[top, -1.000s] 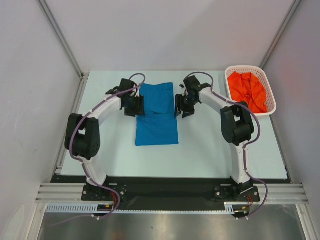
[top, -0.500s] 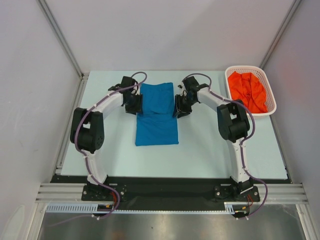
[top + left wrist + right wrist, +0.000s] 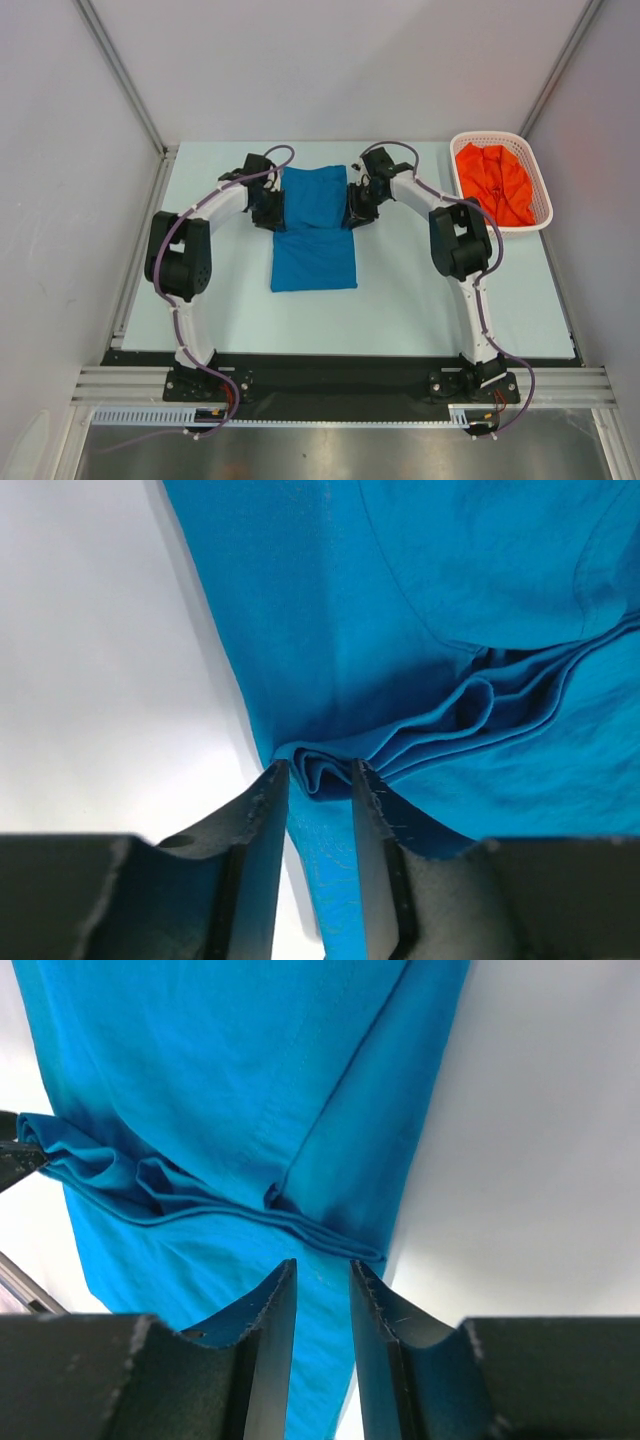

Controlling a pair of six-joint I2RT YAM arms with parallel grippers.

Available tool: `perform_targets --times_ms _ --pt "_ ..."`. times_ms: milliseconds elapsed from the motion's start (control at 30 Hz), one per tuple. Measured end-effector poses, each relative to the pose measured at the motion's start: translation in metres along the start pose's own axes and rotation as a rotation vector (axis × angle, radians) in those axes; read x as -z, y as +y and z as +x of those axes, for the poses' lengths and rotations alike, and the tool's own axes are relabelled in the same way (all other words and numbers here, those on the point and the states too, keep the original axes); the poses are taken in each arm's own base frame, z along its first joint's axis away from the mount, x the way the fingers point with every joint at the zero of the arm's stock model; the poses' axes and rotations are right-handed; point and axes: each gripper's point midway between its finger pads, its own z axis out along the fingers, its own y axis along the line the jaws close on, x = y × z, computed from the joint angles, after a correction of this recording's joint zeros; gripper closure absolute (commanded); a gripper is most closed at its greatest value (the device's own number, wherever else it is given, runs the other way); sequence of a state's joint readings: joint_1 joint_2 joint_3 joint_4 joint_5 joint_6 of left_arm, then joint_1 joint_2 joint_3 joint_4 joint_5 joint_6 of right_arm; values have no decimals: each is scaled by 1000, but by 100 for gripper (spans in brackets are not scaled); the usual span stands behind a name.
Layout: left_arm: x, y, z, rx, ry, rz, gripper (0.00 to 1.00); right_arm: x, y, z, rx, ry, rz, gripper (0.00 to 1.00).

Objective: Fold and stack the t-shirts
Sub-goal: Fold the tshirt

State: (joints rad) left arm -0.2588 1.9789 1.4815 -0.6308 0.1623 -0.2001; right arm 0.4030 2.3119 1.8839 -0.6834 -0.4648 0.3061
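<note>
The blue t-shirt (image 3: 313,225) lies folded on the table (image 3: 400,290), unmoved. The left claw (image 3: 318,772) at its left edge and the right claw (image 3: 322,1263) at its right edge have moved in and narrowed around the fold. Whether either grips yet, I cannot tell. The orange-red t-shirt (image 3: 495,185) stays in the basket (image 3: 546,205), right of the blue one.

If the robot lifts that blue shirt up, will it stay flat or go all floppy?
Probably floppy: the soft blue cloth t-shirt already bunches into wavy folds at its crease. It would likely sag between two lifted sides. Pushed, it would probably wrinkle, not slide.
</note>
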Motion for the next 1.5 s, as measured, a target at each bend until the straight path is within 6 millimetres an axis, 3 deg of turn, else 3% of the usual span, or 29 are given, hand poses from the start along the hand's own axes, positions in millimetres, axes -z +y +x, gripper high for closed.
perform_targets --times_ms 133,267,600,700,733,833,900,1000,1167,1267,1300,1333,1433,1500 --pt "1 0 -1 1 -3 -1 85 -5 -2 -1 -5 5 3 80" --pt "3 -1 -7 1 -15 -2 96 -9 -5 -1 -12 12 9 98" --pt "5 10 -19 16 -31 -58 99 3 3 -19 3 -33 4 94" --pt "-2 16 -20 23 -23 -77 80 6 2 -23 1 -38 12 91" --pt "-4 18 -18 26 -15 -86 52 7 0 -22 -2 -36 20 91" --pt "-4 24 -15 46 -5 -114 29 11 -9 -18 -11 -20 52 82" --pt "-3 25 -16 58 -9 -119 27 16 -14 -11 -15 -8 71 74" --pt "7 27 -10 64 -12 -128 27 33 -19 19 -39 31 85 56" --pt "54 17 27 67 -43 -72 27 71 -1 72 -63 47 25 31" --pt "81 3 71 87 -52 22 24 83 17 102 -74 39 -53 28" --pt "85 0 89 103 -40 50 14 82 22 110 -73 38 -77 27" --pt "87 -3 105 117 -27 77 11 79 26 119 -80 46 -93 25" --pt "83 -6 145 177 37 114 11 65 29 140 -105 76 -111 25" --pt "78 -7 160 208 67 127 14 56 29 156 -126 101 -117 25"
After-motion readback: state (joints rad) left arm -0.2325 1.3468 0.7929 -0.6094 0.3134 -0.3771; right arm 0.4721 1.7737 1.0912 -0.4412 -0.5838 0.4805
